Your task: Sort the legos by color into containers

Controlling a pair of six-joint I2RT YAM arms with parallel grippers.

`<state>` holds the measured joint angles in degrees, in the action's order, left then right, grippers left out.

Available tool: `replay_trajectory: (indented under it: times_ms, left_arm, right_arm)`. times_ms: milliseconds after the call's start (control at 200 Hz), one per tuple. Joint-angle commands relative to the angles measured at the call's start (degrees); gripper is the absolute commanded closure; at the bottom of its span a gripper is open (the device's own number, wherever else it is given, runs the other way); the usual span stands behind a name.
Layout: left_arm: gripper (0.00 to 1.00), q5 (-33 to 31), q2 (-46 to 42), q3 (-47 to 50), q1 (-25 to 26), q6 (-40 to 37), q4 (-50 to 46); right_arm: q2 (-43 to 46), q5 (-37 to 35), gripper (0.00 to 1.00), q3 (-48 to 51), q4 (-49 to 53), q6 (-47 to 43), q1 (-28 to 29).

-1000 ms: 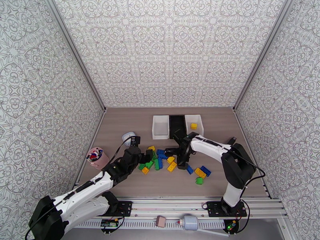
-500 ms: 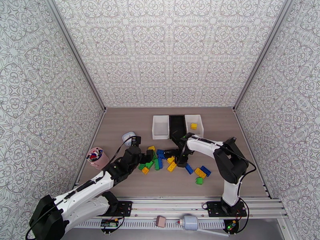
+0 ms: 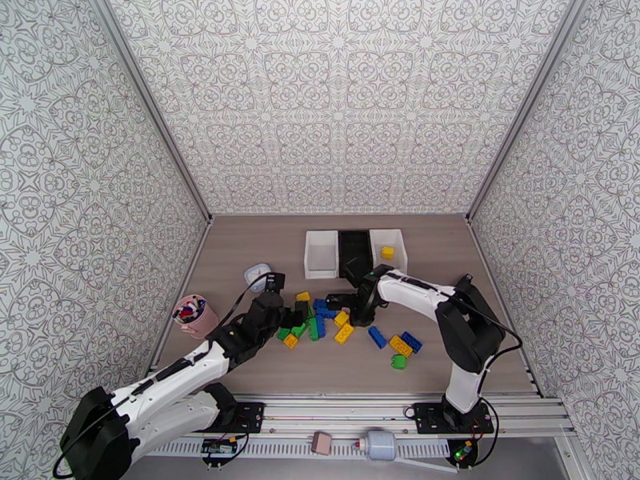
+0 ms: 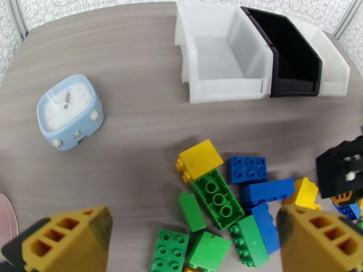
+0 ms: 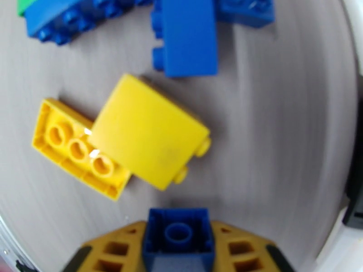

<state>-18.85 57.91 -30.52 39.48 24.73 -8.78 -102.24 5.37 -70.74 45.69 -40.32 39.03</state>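
My right tool (image 5: 178, 250) is clenched on a small blue studded plastic brick (image 5: 178, 225) at the pile of green, blue and yellow bricks (image 3: 320, 320) on the wood-grain worktop (image 3: 240, 258). My left tool (image 4: 193, 239) gapes wide over that pile. Just one small yellow brick (image 3: 387, 252) lies in the right-hand white plastic bin (image 3: 399, 243), so I judge nearly all the sorting is left.

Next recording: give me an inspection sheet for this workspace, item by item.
Surface: wood-grain table, nothing amiss seen.
Job's things: green, blue and yellow bricks heaped mid-table; three bins at the back, a yellow brick in the right white bin.
Clutter: clock and pink cup at the left.
End effectors: left end effector open over the heap; right end effector shut on a blue brick.
Cables: black cable looping off the left arm.
Surroundings: patterned walls.
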Motion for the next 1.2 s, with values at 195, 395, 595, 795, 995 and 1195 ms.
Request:
replay_trajectory:
  times_ms: [195,395,595,795,995,1195]
  left_arm:
    - [0.0,4.3,2.9,-2.6,-0.4,-6.3,5.6]
    - [0.0,6.0,6.2,-5.5,-2.1,-8.4,5.6]
    - [0.0,8.0,7.4,-6.8,-4.0,-8.8,4.8]
    - [0.0,9.3,7.5,-7.2,-6.1,-8.8,4.1]
    - [0.0,10.8,7.2,-7.2,-7.9,-8.9,3.4]
    - [0.0,10.1,6.2,-6.9,-8.3,-7.0,2.1]
  right_arm:
    - [13.6,3.7,0.72,11.0,-28.9,21.4,-2.4]
    - [12.2,0.9,0.76,17.1,-53.4,40.0,-6.2]
    - [4.0,-5.5,0.79,10.4,-57.1,47.8,-8.2]
    - [-4.2,-10.7,0.8,2.9,-57.0,51.0,-9.3]
    - [-9.9,-12.7,0.79,-2.1,-57.0,52.4,-9.9]
    - [-9.0,-11.7,0.54,-2.2,-57.0,50.4,-10.0]
